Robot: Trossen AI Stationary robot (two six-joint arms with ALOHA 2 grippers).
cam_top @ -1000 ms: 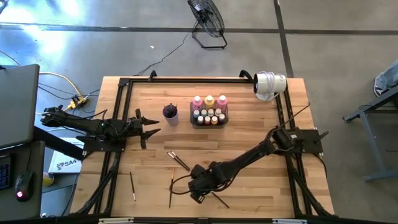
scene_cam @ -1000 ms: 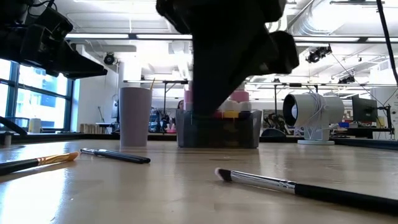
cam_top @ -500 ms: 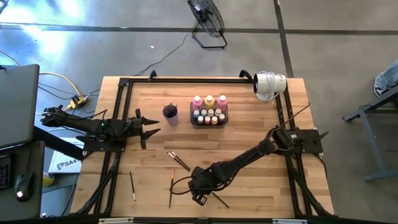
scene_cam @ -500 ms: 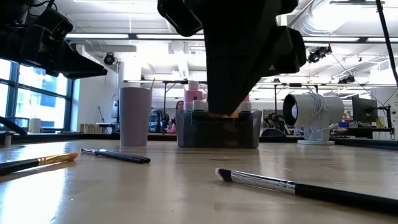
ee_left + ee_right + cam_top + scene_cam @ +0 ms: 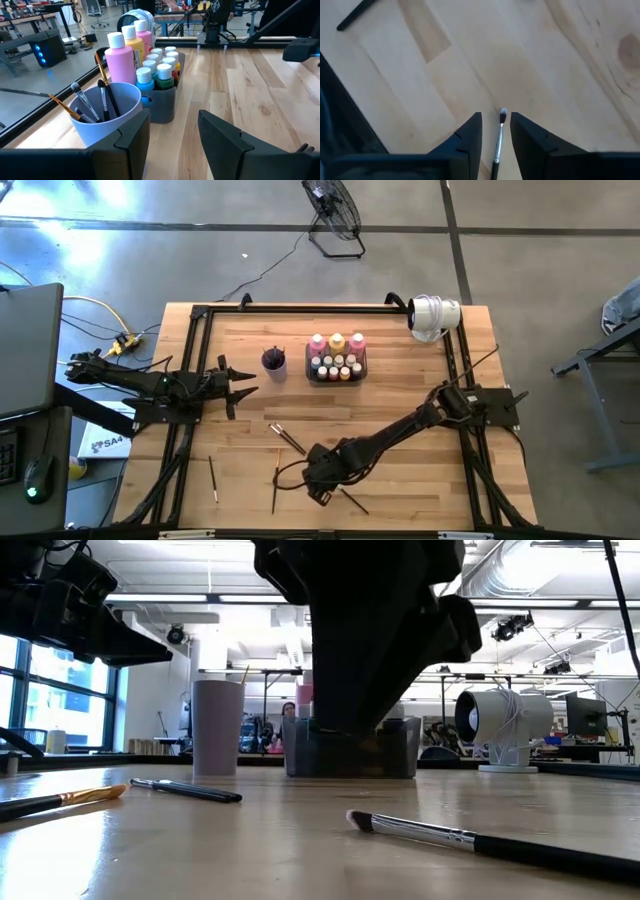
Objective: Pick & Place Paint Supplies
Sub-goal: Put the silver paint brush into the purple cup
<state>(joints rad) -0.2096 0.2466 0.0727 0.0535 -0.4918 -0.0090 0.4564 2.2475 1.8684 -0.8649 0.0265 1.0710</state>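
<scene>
I see one grey tray (image 5: 337,377) holding three tall bottles (image 5: 337,341) and eight tiny ones (image 5: 336,367). Five brushes lie loose on the table (image 5: 420,395). My right gripper (image 5: 496,131) stands open astride one brush (image 5: 498,142); the left gripper (image 5: 172,132) waits open beside the purple cup (image 5: 106,112).

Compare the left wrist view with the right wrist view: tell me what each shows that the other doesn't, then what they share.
Left wrist only: the purple cup holding brushes, and the tray of paint bottles, past the open left claw.

Right wrist only: a brush lying on the wood between the parted fingers of the right claw, and another brush farther off.

Both: the wooden table.
</scene>
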